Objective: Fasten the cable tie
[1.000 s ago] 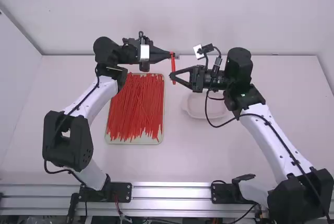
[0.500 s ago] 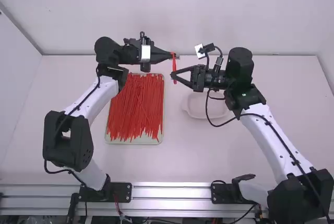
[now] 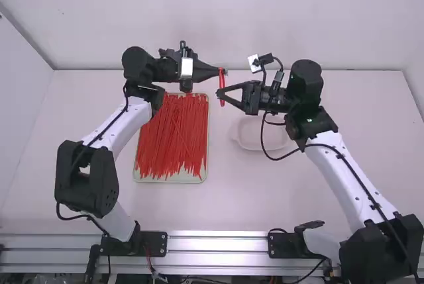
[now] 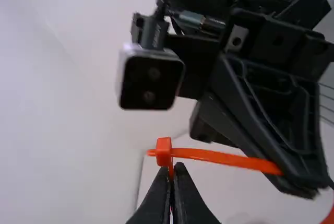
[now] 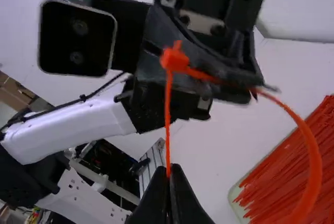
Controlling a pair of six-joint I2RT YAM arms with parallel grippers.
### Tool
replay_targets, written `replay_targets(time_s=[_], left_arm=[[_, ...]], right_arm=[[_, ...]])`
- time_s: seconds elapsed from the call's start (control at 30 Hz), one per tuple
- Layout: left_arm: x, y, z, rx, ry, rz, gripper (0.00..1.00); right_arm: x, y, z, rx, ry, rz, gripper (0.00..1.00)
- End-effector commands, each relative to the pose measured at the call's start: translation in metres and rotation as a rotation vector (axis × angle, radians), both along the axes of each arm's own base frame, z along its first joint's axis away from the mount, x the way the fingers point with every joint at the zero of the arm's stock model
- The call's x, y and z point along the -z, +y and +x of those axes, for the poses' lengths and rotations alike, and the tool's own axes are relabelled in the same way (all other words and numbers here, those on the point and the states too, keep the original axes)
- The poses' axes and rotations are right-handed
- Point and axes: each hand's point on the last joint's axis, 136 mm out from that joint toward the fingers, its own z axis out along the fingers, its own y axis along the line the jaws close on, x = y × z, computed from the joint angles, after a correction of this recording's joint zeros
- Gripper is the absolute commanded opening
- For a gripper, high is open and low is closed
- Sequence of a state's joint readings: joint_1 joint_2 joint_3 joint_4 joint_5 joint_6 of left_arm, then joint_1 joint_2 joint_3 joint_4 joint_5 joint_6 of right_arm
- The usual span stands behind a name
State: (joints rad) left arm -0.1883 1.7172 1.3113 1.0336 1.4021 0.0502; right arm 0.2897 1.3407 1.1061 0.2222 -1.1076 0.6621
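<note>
Two grippers are found close together in the air above the far middle of the bench (image 3: 331, 185), not far from its far edge. One red cable tie (image 3: 220, 86) is held between them and is kept clear of the bench. The left gripper (image 3: 220, 70) is closed on the tie just beside its square head, and its fingers (image 4: 154, 199) are pressed narrow with only the strap between them. The right gripper (image 3: 219, 96) is also closed on the same tie, lower down. In the right wrist view a thin strand is seen going from the head straight to its fingers (image 5: 156, 199), and a second strand is bent away in a wide curve. A tray (image 3: 138, 175) filled with many red ties is placed left of the bench's middle. A white dish (image 3: 246, 142) is set near the tray's right edge, under the right arm.
</note>
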Motion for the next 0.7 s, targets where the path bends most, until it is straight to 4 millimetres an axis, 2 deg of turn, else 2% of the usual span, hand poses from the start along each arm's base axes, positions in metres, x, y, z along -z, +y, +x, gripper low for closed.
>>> replay_targets(time_s=[0.0,0.37,0.67], left_arm=[[-0.006,-0.003,-0.009,0.042,-0.035,0.015,0.02],[0.000,-0.003,-0.020,0.104,-0.043,0.048,0.02],[0.001,-0.015,-0.032,0.152,-0.045,0.053,0.02]], right_arm=[[-0.017,-0.001,0.001,0.011,-0.032,0.024,0.00],[-0.028,-0.012,0.010,0.050,-0.043,0.053,0.00],[-0.033,-0.016,0.018,0.096,-0.064,0.064,0.00]])
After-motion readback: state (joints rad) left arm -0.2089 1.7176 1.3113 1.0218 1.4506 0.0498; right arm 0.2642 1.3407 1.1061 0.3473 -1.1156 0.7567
